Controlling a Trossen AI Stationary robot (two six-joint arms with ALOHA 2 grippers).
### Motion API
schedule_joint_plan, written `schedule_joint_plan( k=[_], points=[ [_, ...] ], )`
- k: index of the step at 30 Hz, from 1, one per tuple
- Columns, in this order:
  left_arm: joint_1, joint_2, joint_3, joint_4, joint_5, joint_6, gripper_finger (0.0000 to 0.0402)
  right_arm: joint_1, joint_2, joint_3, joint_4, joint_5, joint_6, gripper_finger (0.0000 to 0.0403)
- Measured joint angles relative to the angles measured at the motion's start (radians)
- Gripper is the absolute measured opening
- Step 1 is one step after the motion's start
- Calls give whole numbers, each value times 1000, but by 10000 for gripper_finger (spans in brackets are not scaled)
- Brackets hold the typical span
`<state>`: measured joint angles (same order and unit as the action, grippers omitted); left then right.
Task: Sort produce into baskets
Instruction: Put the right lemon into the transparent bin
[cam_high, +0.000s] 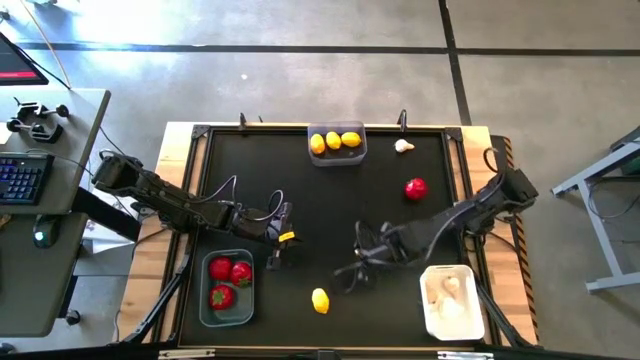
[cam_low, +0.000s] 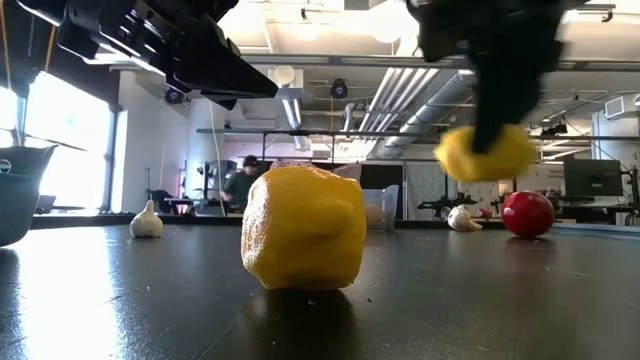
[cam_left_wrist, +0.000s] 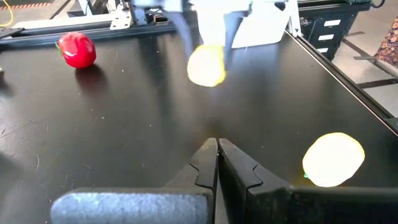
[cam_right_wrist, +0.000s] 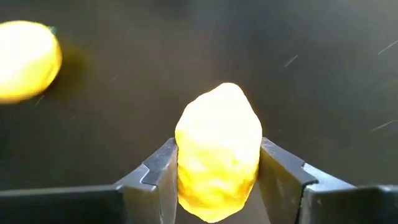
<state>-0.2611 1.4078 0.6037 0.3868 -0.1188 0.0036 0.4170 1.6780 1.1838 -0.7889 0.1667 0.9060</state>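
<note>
Big black table (cam_high: 300, 170), loads of room, but plenty of ways to botch this imo.

Right gripper (cam_right_wrist: 217, 149) pinching a lemon (cam_right_wrist: 217, 134) across its middle, up off the tabletop around the middle-front. Rounded skin, only two contact patches, so prob liable to squirt out on any quick swing.

Left gripper (cam_left_wrist: 217, 152) w/ fingers pressed together, nothing in them, hovering just across from the right one. Risk of a bump w/ simultaneous moves.

Grey basket (cam_high: 361, 140) at the far edge, already w/ 3 lemons inside, so likely the target. Pretty full: risk of bounce-out on a drop from too high, or of knocking one over the rim. Looks like light plastic too, might slide if clipped.

Red fruit (cam_high: 415, 187) loose, a bit right of the straight path to the basket. Easy to nudge on a low pass.

Second lemon (cam_high: 320, 300) loose near the front edge, close to the carried one. Garlic bulb (cam_high: 403, 146) just beside the far basket. Both rollable w/ a stray touch.
</note>
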Motion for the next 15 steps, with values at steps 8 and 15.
schedule_joint_plan(
  k=[8,15],
  points=[
    [0,0,0,0,0,0,0,-231,0,128,-68,104,-315,156],
    [0,0,0,0,0,0,0,-477,-1,199,-21,192,-690,156]
  ],
)
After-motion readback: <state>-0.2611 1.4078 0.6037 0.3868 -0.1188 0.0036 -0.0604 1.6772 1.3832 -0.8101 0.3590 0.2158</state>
